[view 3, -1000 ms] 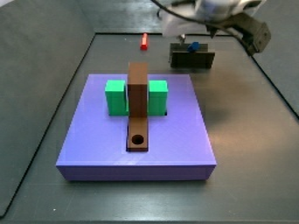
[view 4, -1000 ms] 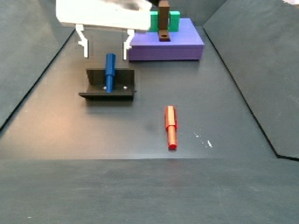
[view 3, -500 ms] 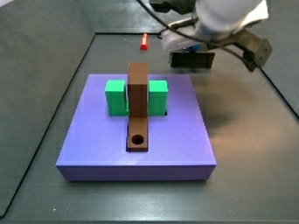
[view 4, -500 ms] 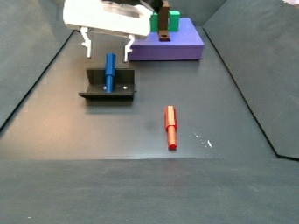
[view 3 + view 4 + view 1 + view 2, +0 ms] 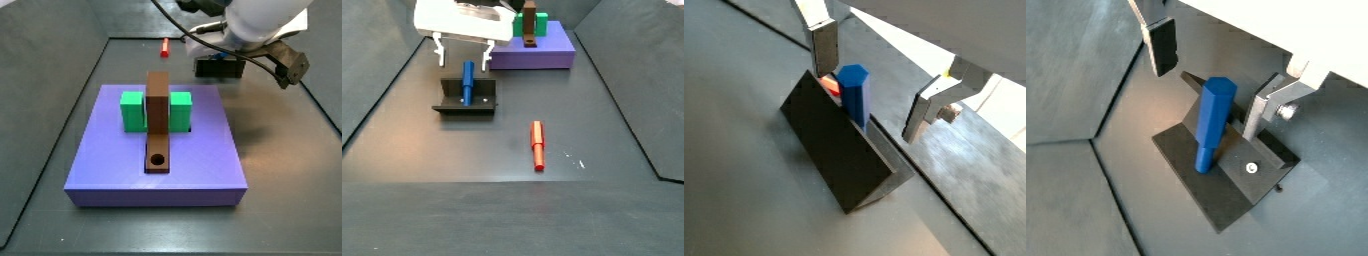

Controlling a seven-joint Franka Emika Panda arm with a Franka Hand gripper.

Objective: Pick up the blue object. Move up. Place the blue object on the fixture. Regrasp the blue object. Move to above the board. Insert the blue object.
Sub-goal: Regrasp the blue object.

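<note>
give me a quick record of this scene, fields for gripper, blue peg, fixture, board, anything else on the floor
gripper: open, above the fixture, fingers either side of the blue object, not touching it
blue object: leaning on the fixture, not held
fixture: on the floor, apart from the board
board: purple-blue, bearing a green block and a brown bar with a round hole, hole empty
other: red peg lying on the floor
</note>
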